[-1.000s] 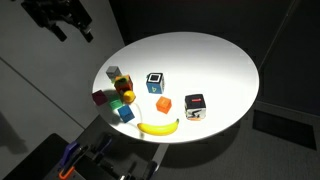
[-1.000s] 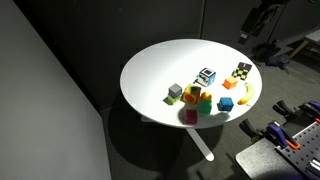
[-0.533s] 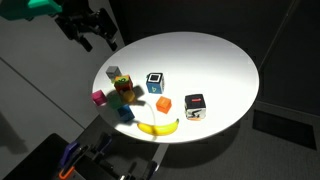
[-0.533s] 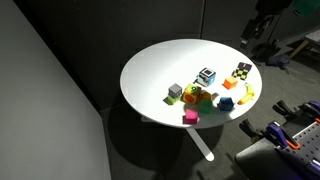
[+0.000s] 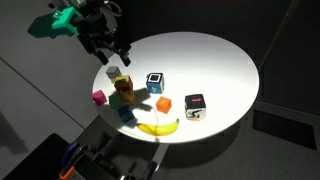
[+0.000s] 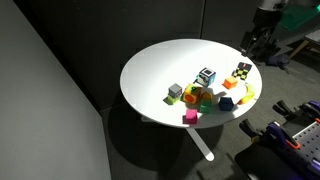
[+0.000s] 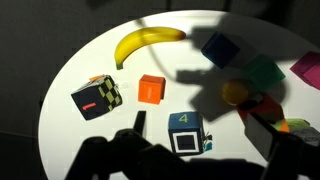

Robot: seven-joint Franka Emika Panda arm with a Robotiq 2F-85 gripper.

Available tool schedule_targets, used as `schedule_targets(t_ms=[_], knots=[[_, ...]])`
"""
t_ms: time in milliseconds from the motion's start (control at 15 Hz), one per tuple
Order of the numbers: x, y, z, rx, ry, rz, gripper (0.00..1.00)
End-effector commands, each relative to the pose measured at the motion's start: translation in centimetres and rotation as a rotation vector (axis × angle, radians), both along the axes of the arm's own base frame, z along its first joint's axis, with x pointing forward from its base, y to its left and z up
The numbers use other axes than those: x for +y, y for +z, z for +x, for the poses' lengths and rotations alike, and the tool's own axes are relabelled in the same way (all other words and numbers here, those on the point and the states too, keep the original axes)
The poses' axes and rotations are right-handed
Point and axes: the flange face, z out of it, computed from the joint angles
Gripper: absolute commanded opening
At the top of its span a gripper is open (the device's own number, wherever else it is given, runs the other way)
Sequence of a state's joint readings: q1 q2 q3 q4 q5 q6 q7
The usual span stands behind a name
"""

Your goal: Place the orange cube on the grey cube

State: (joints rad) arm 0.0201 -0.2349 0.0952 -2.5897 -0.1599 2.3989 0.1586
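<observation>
Zero things sit in our wide-open gripper [image 5: 110, 55], so we judge the reach is in hand; next we must drop over the orange cube [image 7: 151, 89], at six o'clock from the banana [image 7: 148, 45] in the wrist view.

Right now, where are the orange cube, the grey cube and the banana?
orange cube [image 7: 151, 90], wrist view, top face
grey cube [image 6: 175, 92], in an exterior view, its centre
banana [image 5: 158, 127], in an exterior view, middle

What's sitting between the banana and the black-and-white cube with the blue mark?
The orange cube sits there, touching neither the banana nor the blue-marked cube. The wrist view shows it most clearly.
</observation>
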Motion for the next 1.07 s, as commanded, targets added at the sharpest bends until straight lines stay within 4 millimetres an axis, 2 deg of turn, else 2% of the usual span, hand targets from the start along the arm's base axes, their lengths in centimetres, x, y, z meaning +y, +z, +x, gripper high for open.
schedule_targets(t_ms=[0,533,1000], knots=[[-0.9,-1.2,0.8,0.018,-0.075,-0.025,1.00],[-2.7,-5.5,1.4,0.104,-0.177,-0.027,1.00],[-3.7,-8.1,2.5,0.162,-0.188,0.015,1.00]])
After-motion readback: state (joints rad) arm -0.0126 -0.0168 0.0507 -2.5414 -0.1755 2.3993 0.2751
